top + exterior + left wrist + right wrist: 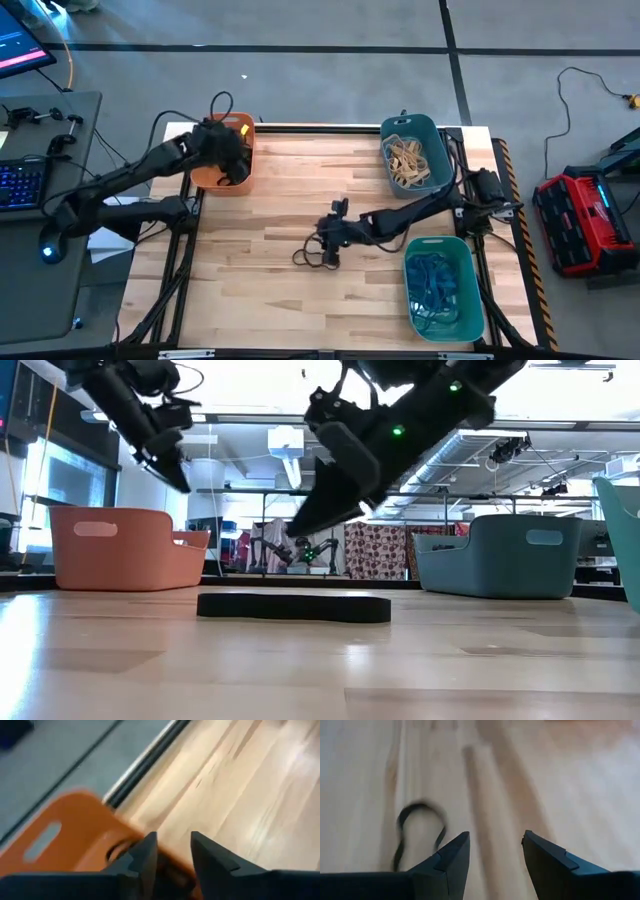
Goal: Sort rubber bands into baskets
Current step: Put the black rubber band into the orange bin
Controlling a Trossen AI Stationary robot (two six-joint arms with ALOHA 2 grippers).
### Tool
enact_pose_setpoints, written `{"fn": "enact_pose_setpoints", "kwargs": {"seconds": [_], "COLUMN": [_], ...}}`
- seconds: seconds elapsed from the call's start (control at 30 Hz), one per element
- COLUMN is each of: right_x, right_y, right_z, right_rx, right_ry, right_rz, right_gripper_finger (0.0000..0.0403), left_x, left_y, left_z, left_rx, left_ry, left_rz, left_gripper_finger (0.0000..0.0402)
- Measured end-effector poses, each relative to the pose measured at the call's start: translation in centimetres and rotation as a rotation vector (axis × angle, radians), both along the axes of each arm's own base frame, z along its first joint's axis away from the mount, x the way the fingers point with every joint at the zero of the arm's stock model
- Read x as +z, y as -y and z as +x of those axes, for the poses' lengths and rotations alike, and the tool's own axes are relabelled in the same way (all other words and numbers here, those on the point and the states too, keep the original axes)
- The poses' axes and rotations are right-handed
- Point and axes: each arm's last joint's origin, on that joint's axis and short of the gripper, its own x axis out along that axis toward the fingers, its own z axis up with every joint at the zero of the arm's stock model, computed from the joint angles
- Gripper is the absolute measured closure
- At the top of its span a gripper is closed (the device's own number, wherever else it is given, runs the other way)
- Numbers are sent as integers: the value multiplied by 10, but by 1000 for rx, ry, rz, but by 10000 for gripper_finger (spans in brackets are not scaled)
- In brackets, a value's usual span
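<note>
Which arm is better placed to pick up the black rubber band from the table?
The right. Its hand hangs open just over the black rubber band mid-table, while the left hand is far away over the orange basket.

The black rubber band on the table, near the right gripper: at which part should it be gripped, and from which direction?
Probably from straight above. The black rubber band stands on its edge on the table, so its wall can be caught. The right gripper is open just beside it; one finger could go inside the loop and the other outside, pinching a single strand of its rounded end.
</note>
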Motion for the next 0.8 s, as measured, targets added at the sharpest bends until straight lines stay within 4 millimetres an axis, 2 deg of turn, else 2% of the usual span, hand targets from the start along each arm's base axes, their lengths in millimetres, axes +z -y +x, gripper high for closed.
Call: {"fn": "enact_pose_setpoints", "kwargs": {"seconds": [0.2, 0.37, 0.6, 0.8], "right_x": [-12, -15, -18, -27], "right_y": [-24, -46, -60, -60], "right_z": [-17, -27, -36, -36], "right_rx": [6, 40, 12, -10], "right_ry": [-160, -218, -264, -281], "right_rz": [114, 191, 225, 203], "right_gripper_finger": [231, 231, 226, 188], "left_x": [4, 6, -1, -9], "left_y": [26, 49, 73, 83], "left_z": [9, 14, 22, 26], "left_rx": [-142, -284, -466, -529], "left_ry": [165, 281, 334, 361], "left_rz": [87, 122, 85, 87], "left_gripper_finger": [342, 368, 375, 375]}}
